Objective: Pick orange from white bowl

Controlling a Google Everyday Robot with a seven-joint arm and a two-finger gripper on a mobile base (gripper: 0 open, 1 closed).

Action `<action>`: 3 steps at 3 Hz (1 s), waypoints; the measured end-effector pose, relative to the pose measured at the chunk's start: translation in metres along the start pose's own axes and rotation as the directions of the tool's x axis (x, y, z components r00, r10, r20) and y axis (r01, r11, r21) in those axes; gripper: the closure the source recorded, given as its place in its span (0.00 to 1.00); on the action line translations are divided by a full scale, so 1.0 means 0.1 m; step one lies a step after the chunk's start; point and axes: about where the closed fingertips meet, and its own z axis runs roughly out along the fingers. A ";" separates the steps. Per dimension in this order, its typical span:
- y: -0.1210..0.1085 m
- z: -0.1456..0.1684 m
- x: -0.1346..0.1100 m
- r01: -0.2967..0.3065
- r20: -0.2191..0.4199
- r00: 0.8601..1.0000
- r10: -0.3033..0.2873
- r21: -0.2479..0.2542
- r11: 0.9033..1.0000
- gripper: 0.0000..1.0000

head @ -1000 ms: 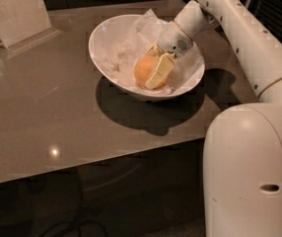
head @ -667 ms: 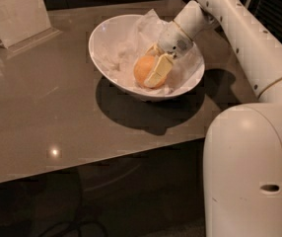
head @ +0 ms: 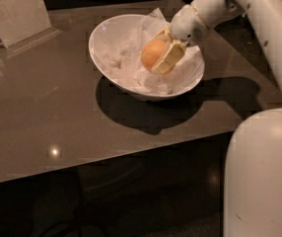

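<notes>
A white bowl is seen standing on a glossy brown table, toward the far right part of the tabletop. The bowl is lined with crumpled white paper, which is pushed up above the rim on the far side. The orange is located inside the bowl, right of its centre and over the paper. Whether the fruit is touching the paper beneath it cannot be told.

The gripper is positioned inside the bowl, at the orange, and is reached in from the far right by a white arm that is angled down over the bowl's right rim. The orange is clasped between the pale yellow fingers: one finger is laid against the near right side of the fruit, and the other is pressed against its far side, so the jaws are set just as wide as the orange and are closed upon it.

A dark shadow is cast on the table near and below the bowl. A pale card in a clear stand is placed at the far left corner of the table, well apart from the bowl. The rounded white body of the robot is seen at the near right, beside the table edge.
</notes>
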 end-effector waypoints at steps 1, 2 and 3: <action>0.25 -0.56 -0.13 0.007 0.048 0.999 -0.013 0.106 0.994 1.00; 0.51 -0.88 -0.04 -0.044 0.058 0.998 0.035 0.152 0.987 1.00; 0.48 -0.87 -0.04 -0.044 0.060 0.998 0.035 0.159 0.986 1.00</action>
